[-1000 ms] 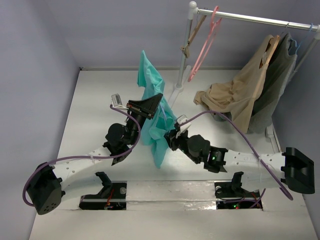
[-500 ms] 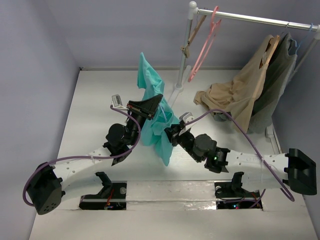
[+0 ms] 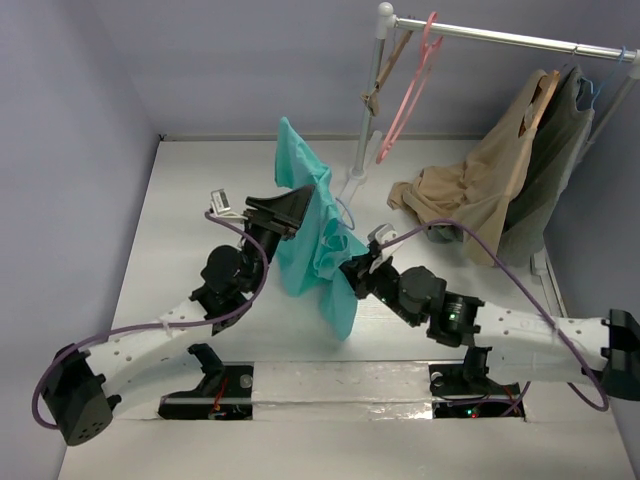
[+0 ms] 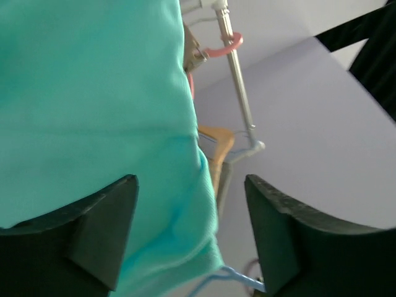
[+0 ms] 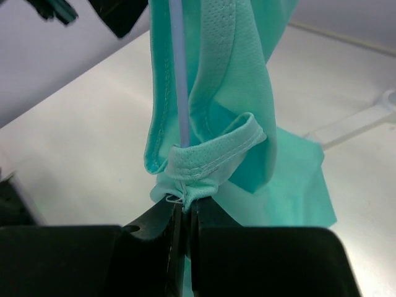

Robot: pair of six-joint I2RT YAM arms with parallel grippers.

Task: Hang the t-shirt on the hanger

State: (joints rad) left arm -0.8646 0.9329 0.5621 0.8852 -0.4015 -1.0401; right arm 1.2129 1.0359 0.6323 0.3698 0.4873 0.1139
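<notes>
One anchor: the right gripper [image 5: 184, 213], jaws clamped on the soft teal t-shirt [image 5: 247, 93] beside the thin light-blue hanger [image 5: 179, 74], should hold firm while the left gripper [image 4: 192, 229], jaws apart, repositions.

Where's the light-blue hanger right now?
Right wrist view, centre: the hanger runs upright against the t-shirt, just above the right tool, which pinches the shirt's hem.
</notes>
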